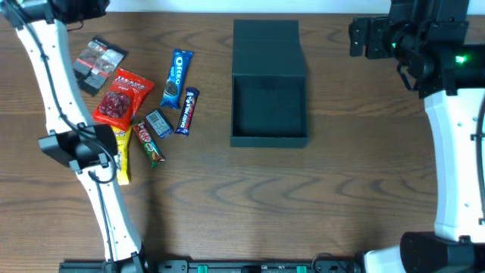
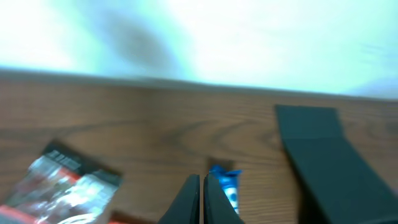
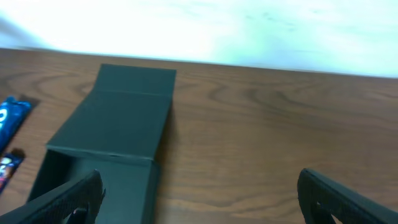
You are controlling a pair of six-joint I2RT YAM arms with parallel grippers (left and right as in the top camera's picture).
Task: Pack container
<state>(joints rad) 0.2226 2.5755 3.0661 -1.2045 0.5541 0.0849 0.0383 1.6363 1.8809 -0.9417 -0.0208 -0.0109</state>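
The container (image 1: 269, 139) is a dark grey-green box at the table's middle. It is empty, and its flap lid (image 1: 267, 47) lies open flat behind it. In the left wrist view, my left gripper (image 2: 203, 178) is shut with nothing between its fingers. A blue Oreo pack (image 2: 227, 184) lies just past its tips, and the container (image 2: 336, 168) is off to the right. My right gripper (image 3: 199, 177) stands wide open and empty. Both its fingers are over bare wood.
Snack packets lie left of the container: Oreo pack (image 1: 176, 78), red bag (image 1: 121, 98), grey packet (image 1: 98, 61), yellow packet (image 1: 121, 155), a purple bar (image 1: 186, 110), and two small bars. White arm links (image 1: 455, 152) rise at both sides. The table's far edge meets a white wall.
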